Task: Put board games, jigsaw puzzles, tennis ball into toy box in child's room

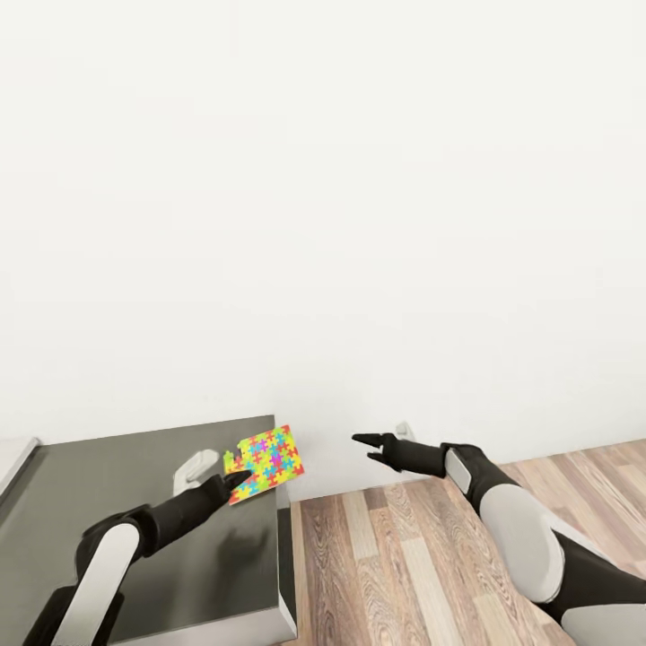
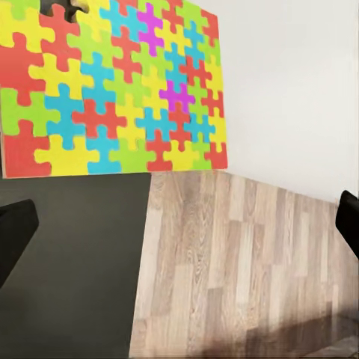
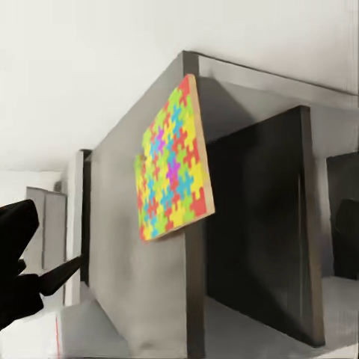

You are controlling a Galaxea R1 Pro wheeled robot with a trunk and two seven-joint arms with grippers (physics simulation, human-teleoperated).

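The table point(image 1: 135, 502), its dark section, lies under the left gripper point(image 1: 235, 482), whose jaws stand apart. 1 jigsaw puzzle point(image 1: 265, 463) lies just ahead of them, overhanging the table's corner, unheld. The right gripper point(image 1: 370, 444) hovers over floor, jaws apart, empty. Judging so, this puzzle remains to be boxed.

Puzzle point(image 2: 112, 86) lies flat on the dark table point(image 2: 67, 262), one side overhanging the table edge above the wood floor point(image 2: 239, 262). White wall point(image 2: 299, 82) behind. One piece missing at the puzzle's far edge. Left gripper point(image 2: 179, 232) fingers point(image 2: 13, 232) black, at both frame edges, wide apart, nothing between them, clear of the puzzle.
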